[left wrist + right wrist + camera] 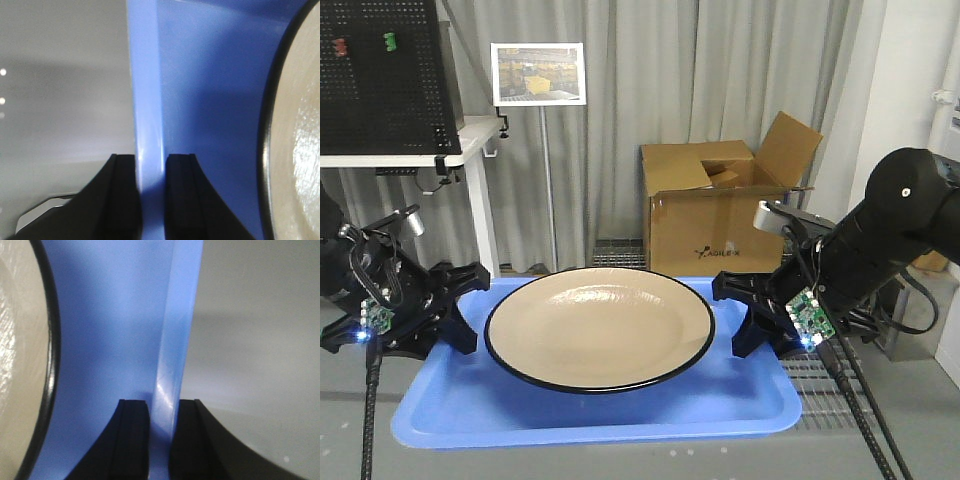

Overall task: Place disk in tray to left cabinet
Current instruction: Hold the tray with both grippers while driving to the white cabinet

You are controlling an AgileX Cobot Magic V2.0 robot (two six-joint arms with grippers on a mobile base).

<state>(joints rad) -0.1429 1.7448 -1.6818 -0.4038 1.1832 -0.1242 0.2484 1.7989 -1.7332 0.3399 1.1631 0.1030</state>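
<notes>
– Disk (598,318), where is it?
– Lying flat in the tray (590,415), centred, nearly filling its depth; blue tray floor shows on both sides of it.
– Surface and room?
– Plain matte grey surface (620,462) under the tray; the tray is lifted clear of it. Behind: pleated grey curtains (620,120), open cardboard box (715,215) with flaps up, white tabletop (400,158) at left carrying a black pegboard (380,80), photo sign (538,73) on a thin pole, metal floor grate (820,385) by the right arm.
– Materials?
– Disk is glossy tan, round, shallow, with a thin black rim and highlights on the glaze. Tray is smooth bright blue plastic, rectangular, rounded corners, low raised rim.
– Claws?
– Left claw (150,165) clenched on the tray's left rim, one black finger each side of the lip. Right claw (162,407) likewise grasping the right rim. Neither touches the disk.
</notes>
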